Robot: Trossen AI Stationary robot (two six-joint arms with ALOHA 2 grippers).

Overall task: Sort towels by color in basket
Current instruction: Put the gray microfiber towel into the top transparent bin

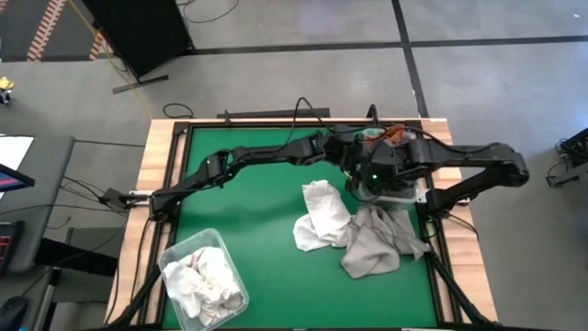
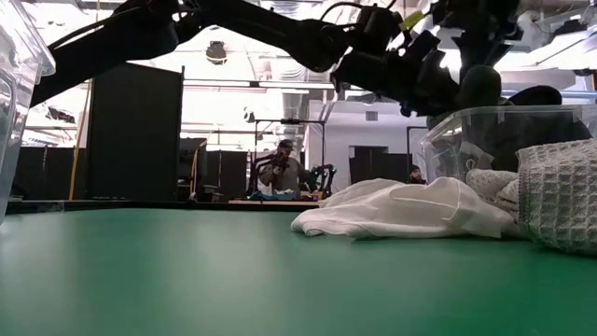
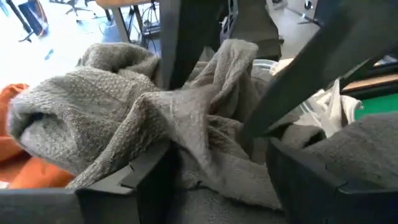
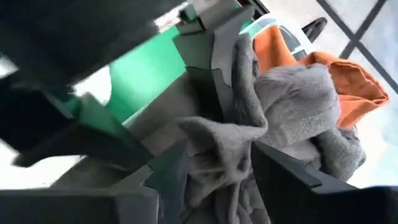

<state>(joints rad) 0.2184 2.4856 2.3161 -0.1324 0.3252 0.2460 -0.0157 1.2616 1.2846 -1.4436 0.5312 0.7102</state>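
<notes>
Both grippers meet over a clear bin (image 1: 409,197) (image 2: 485,126) at the table's far right. The bin holds grey towels (image 3: 93,118) (image 4: 292,106) and a rust-orange towel (image 3: 25,168) (image 4: 342,68). My right gripper (image 4: 217,177) (image 1: 378,175) is part open around a grey towel. My left gripper (image 3: 217,183) (image 1: 356,168) is open, with a finger on either side of the same grey heap. White towels (image 1: 322,216) (image 2: 392,210) and a light grey towel (image 1: 377,241) (image 2: 560,196) lie on the green mat beside the bin. My right gripper has a raised fold of the grey towel (image 4: 208,134) between its two fingers, coming from above and pointing down into the bin. The rest of the towel lies slack on the heap. My left gripper has grey cloth (image 3: 205,143) between its fingers; whether they touch it I cannot tell.
A second clear basket (image 1: 175,253) (image 2: 19,65) stands at the near left corner with white towels (image 1: 207,280) in it. Bare green mat lies between it and the loose towels. Wooden table edges frame the mat. People sit far back in the room.
</notes>
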